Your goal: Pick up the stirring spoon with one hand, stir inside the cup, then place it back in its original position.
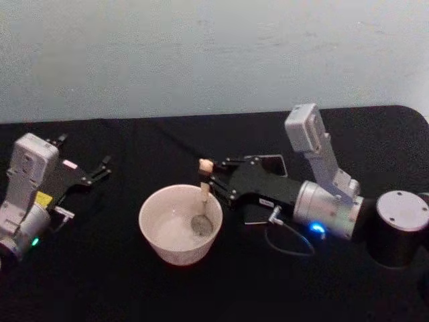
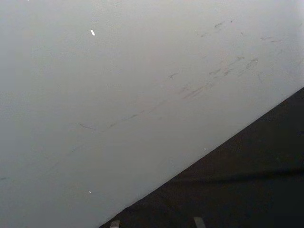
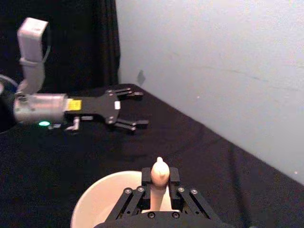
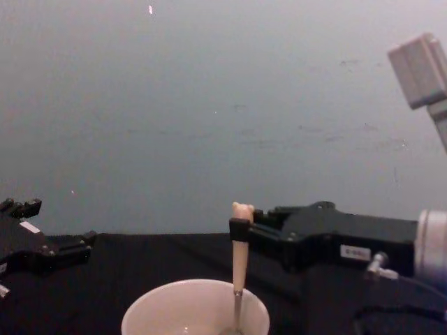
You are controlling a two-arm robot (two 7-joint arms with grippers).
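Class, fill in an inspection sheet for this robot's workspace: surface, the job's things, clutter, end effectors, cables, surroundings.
Surface: table covered in black cloth.
Job's things: cream-white cup near the middle; stirring spoon stands upright in it, bowl down, bear head above the rim.
Clutter: dark glossy object partly hidden under the right end effector, kind unclear.
End effectors: right end effector shut on the spoon's handle above the cup; left end effector open, parked at the table's left, apart from the cup.
Cables: thin cable looping on the cloth by the right wrist.
Surroundings: plain pale wall behind the table.
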